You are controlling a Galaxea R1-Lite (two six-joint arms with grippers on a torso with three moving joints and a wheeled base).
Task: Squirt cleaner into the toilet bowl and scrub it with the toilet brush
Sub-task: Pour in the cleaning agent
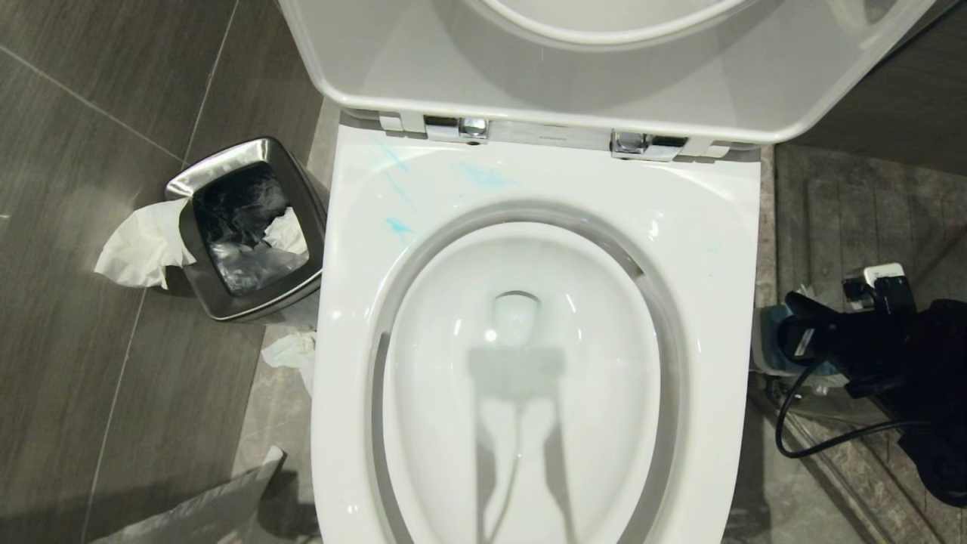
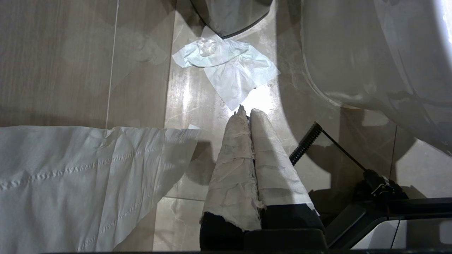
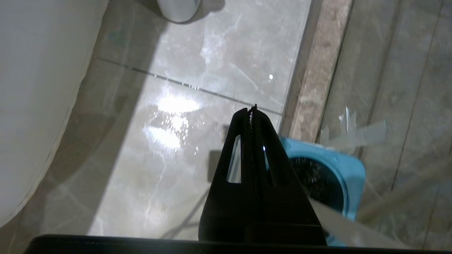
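Observation:
The toilet bowl (image 1: pixel 529 189) fills the middle of the head view, with its seat and lid (image 1: pixel 604 75) raised. Pale blue smears of cleaner (image 1: pixel 483 177) streak the back left of the broad rim. The toilet brush base (image 3: pixel 349 165), blue and square with a dark round well, stands on the floor to the right of the toilet. A pale slanting handle (image 3: pixel 339 220) runs past beside it. My right gripper (image 3: pixel 251 110) hangs just above that base, shut and empty. My left gripper (image 2: pixel 247 112), its fingers wrapped in white paper, is shut over the floor left of the toilet.
A square steel bin (image 1: pixel 249 227) with tissue hanging over its side stands left of the toilet. Crumpled tissue (image 2: pixel 226 67) lies on the floor near it, and a large white sheet (image 2: pixel 70 176) lies nearer. My right arm (image 1: pixel 869 340) and its cable crowd the right side.

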